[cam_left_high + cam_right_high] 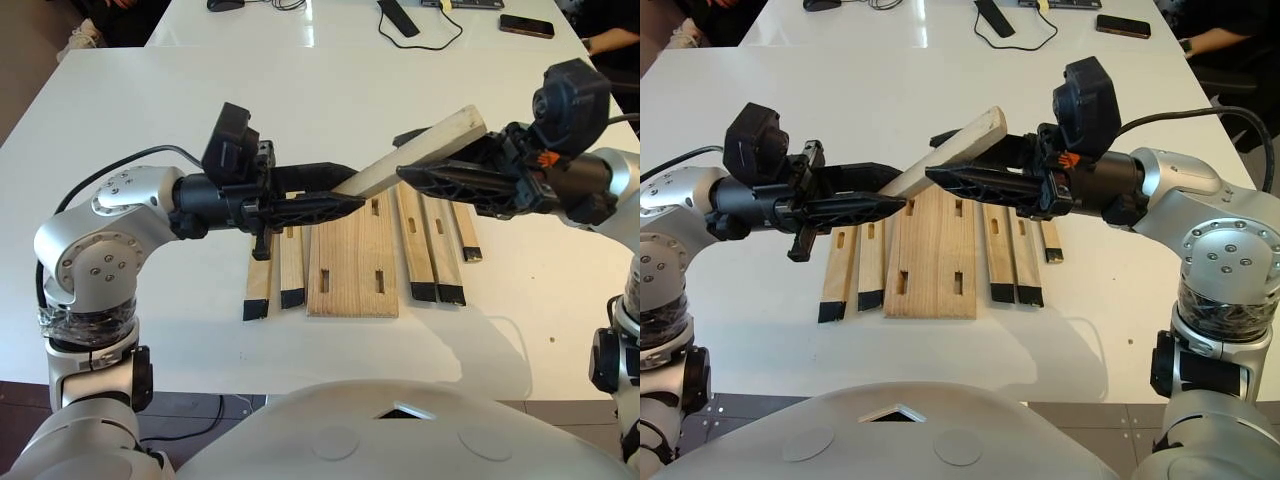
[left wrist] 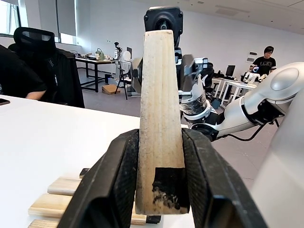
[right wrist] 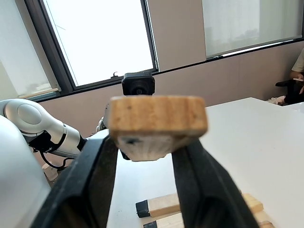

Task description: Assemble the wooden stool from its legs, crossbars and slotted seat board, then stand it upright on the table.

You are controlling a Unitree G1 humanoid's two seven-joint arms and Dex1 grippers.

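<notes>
Left hand (image 1: 352, 188) is closed on the black-tipped lower end of a wooden crossbar (image 1: 430, 145), and the right hand (image 1: 405, 158) is clamped on its pale upper end. The crossbar slants in the air above the slotted seat board (image 1: 350, 260), which lies flat on the tabletop (image 1: 150, 130) between loose black-tipped pieces (image 1: 430, 250).

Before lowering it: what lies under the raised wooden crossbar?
The slotted seat board lies flat on the table; the crossbar and left gripper hide part of its far edge.

wooden crossbar (image 1: 425, 148) aslant in the air above flat slotted seat board (image 1: 350, 270) flanked by black-tipped sticks (image 1: 416, 250)
</notes>
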